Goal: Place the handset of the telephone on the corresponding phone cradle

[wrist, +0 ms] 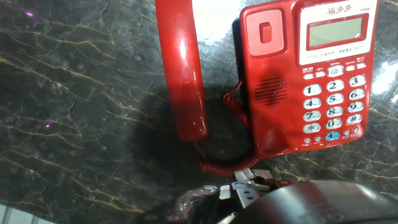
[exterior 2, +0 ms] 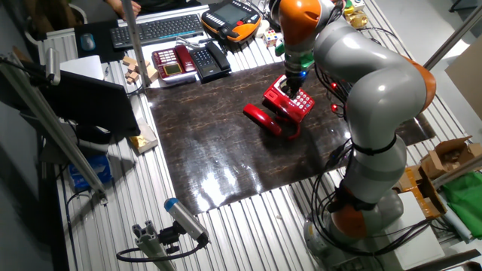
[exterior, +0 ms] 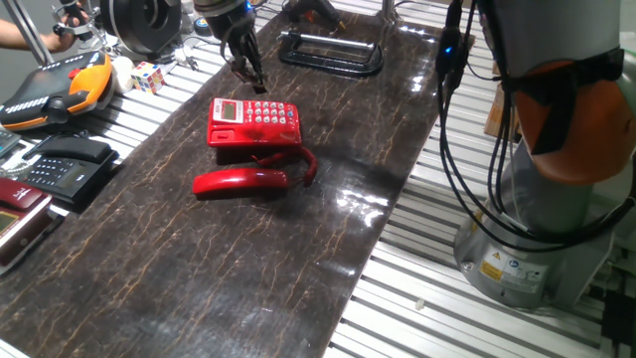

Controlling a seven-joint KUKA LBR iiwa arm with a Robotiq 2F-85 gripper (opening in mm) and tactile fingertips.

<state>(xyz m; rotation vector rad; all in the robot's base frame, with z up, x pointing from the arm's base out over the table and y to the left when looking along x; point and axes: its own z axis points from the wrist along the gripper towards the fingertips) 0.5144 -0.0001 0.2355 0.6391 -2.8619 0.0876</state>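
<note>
- Hovering above the telephone (exterior: pixel 253 123), the tool (exterior: pixel 248 72) holds nothing — finger spread unclear
- The handset (exterior: pixel 241 180) lies on the bench (exterior: pixel 149 268) just beside the base — off its cradle, cord attached

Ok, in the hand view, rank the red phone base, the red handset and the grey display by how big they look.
1. Phone base, the largest, though cut off at the top edge.
2. Handset, long but narrow, also cut off at the top.
3. Grey display, clearly the smallest.
</note>
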